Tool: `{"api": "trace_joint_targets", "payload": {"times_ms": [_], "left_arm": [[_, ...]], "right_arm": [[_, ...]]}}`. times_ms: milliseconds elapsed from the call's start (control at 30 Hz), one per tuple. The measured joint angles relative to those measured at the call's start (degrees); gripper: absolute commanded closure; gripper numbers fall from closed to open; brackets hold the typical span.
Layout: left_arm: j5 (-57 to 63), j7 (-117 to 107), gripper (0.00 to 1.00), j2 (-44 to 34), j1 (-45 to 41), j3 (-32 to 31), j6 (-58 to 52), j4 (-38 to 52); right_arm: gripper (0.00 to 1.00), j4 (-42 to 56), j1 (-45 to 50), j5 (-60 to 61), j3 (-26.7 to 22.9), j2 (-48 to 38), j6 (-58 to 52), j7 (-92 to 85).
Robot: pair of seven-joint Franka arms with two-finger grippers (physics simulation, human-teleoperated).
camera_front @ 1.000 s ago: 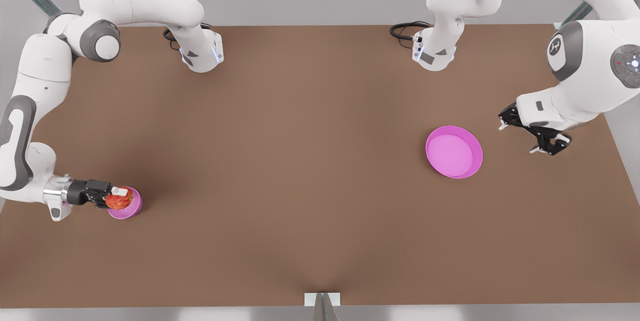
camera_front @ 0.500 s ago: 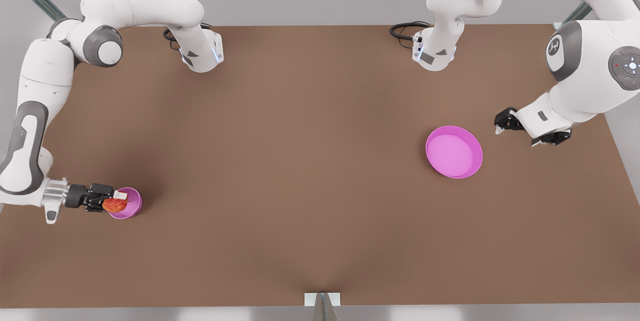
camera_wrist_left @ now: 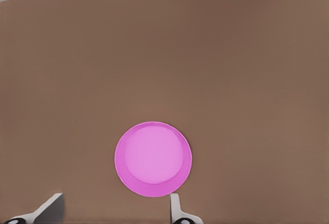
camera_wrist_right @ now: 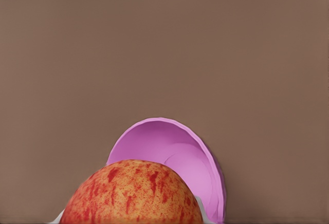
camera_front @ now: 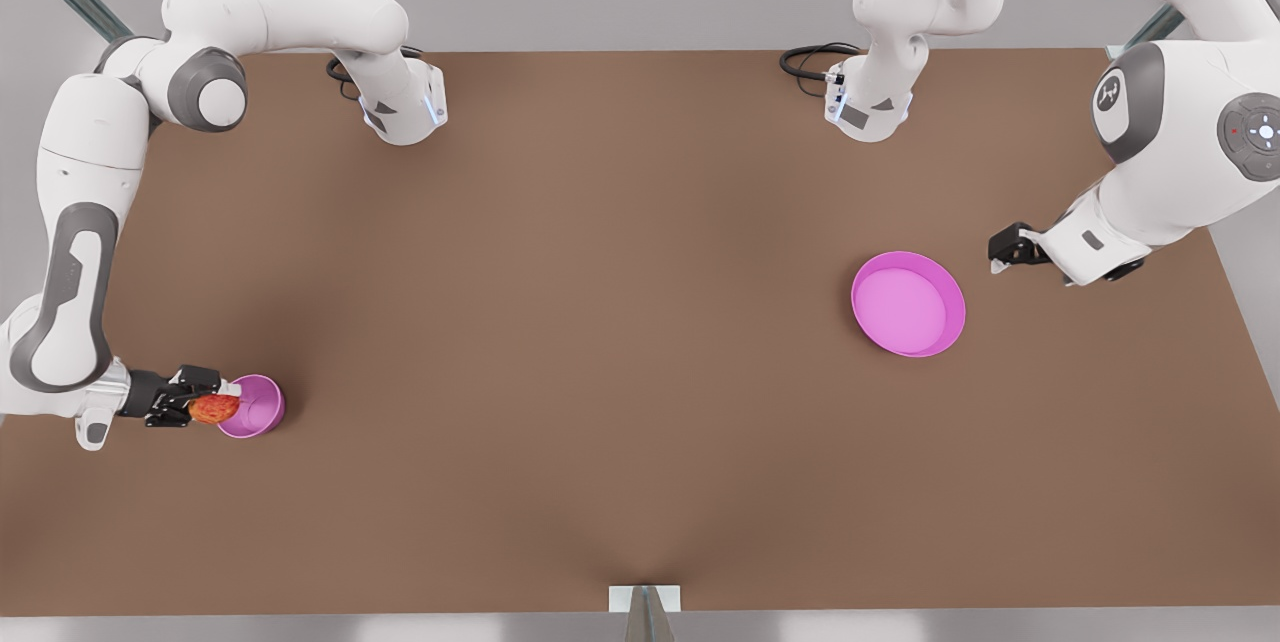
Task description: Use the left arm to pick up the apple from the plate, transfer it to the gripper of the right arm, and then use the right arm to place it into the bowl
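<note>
The red and yellow apple (camera_front: 213, 409) (camera_wrist_right: 133, 193) sits between the white-tipped fingers of my right gripper (camera_front: 216, 402), which is shut on it. It hangs at the rim of the small pink bowl (camera_front: 256, 407) (camera_wrist_right: 175, 152), on the side toward the front view's left, and hides part of that rim. The wide magenta plate (camera_front: 908, 304) (camera_wrist_left: 153, 159) lies bare at the front view's right. My left gripper (camera_front: 1015, 250) (camera_wrist_left: 113, 211) hovers open just beyond the plate's far right edge, nothing between its fingers.
Both arm bases (camera_front: 400, 107) (camera_front: 868, 107) stand along the far edge of the brown table (camera_front: 600, 322), with a black cable (camera_front: 808, 57) beside each. A small white bracket (camera_front: 644, 599) sits at the near edge.
My right gripper has drawn the apple toward the front view's left, from over the bowl's middle to its rim, and lower. The left wrist has turned, tucking its gripper under the arm.
</note>
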Motion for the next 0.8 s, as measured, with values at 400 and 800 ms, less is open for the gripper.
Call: {"api": "trace_joint_targets", "payload": {"times_ms": [400,800], "left_arm": [[-0.04,-3.59,0.0,0.02,-0.05,0.0,-0.01,0.0],[0.08,-5.56,0.0,0.38,0.04,0.0,0.19,0.07]], "right_arm": [[0.0,0.09,11.92,-13.4,0.39,-19.03,-0.5,2.95],[0.0,-20.17,35.18,-25.83,-8.19,-46.8,-7.29,31.55]]}}
